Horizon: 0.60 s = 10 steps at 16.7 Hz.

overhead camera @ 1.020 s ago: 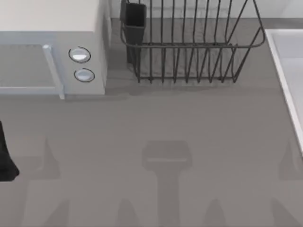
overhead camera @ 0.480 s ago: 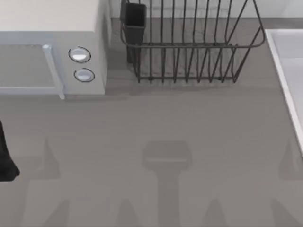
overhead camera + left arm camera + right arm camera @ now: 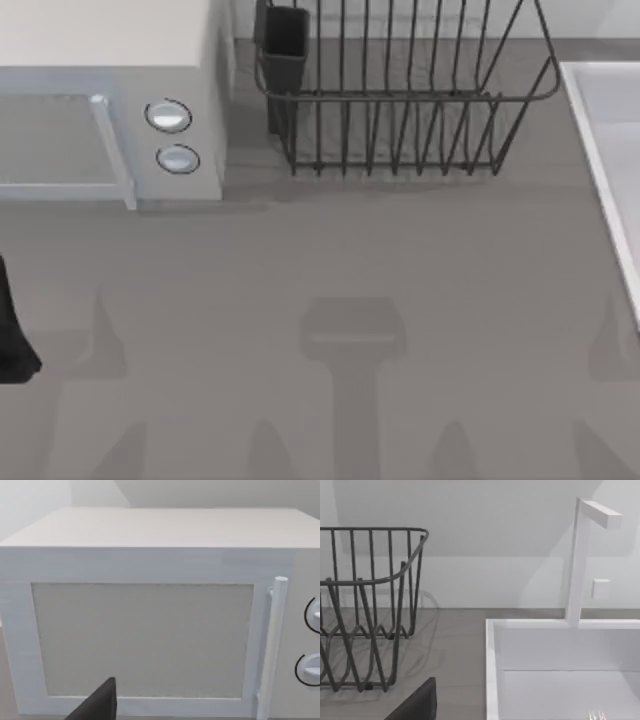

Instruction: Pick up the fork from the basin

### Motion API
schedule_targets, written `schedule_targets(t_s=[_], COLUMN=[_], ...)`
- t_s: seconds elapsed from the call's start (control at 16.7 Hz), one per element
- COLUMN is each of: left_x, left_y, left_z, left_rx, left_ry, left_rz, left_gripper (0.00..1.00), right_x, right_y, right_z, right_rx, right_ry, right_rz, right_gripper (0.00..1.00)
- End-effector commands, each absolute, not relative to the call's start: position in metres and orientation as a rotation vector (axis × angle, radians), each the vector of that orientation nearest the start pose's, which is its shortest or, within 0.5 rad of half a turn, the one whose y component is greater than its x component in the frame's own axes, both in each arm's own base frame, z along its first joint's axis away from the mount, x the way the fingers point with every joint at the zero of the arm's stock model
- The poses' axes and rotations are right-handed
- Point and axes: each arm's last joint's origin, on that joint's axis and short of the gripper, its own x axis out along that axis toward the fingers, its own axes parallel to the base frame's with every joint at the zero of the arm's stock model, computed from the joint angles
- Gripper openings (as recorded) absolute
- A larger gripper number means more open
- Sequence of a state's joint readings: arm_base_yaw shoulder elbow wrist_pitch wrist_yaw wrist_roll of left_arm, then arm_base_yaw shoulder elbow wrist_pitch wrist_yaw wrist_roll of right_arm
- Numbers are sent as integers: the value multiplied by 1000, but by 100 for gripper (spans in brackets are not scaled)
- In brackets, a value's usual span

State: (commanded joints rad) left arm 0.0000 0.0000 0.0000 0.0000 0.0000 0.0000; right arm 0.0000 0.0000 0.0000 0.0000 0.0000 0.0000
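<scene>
The right gripper (image 3: 417, 702) shows as a single dark fingertip low in the right wrist view, so whether its jaws are parted or closed I cannot tell; nothing is held there that I can see. It is short of the basin (image 3: 492, 670), on the counter side of the pale raised rim. Down inside the recess a glint of silver tines marks the fork (image 3: 596, 715), lying on the basin floor beyond the near wall, most of its length cut off by the frame edge. From above, the basin sits at the table's right edge (image 3: 600, 150). The step in hand looks like the approach: the job, I'd judge, is to carry the gripper over the rim with clearance, line the fingers across the thin handle, then come down inside without clipping the wall or the white faucet (image 3: 575, 565) standing at the back rim. A slim shiny handle lying flat may slip, so a square, centred pinch seems wise. The wire dish rack (image 3: 365, 605) stands well clear to one side. The left gripper (image 3: 97, 705) sits parked facing the white microwave (image 3: 145, 640), its fingers equally unreadable.
</scene>
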Motion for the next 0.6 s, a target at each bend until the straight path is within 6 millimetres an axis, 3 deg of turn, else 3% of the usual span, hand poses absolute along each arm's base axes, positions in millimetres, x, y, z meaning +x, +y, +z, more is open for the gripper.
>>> schedule_targets(t_s=[0.3, 0.6], left_x=[106, 106], left_y=[-1, -1], left_z=[160, 160], left_rx=[0, 0], left_ry=[0, 0], left_rz=[0, 0], left_gripper=[100, 100], right_x=[107, 121], right_y=[-2, -5], right_z=[170, 214], right_rx=[-6, -34], right_ry=[38, 225], right_rz=[-7, -35], right_gripper=[100, 100])
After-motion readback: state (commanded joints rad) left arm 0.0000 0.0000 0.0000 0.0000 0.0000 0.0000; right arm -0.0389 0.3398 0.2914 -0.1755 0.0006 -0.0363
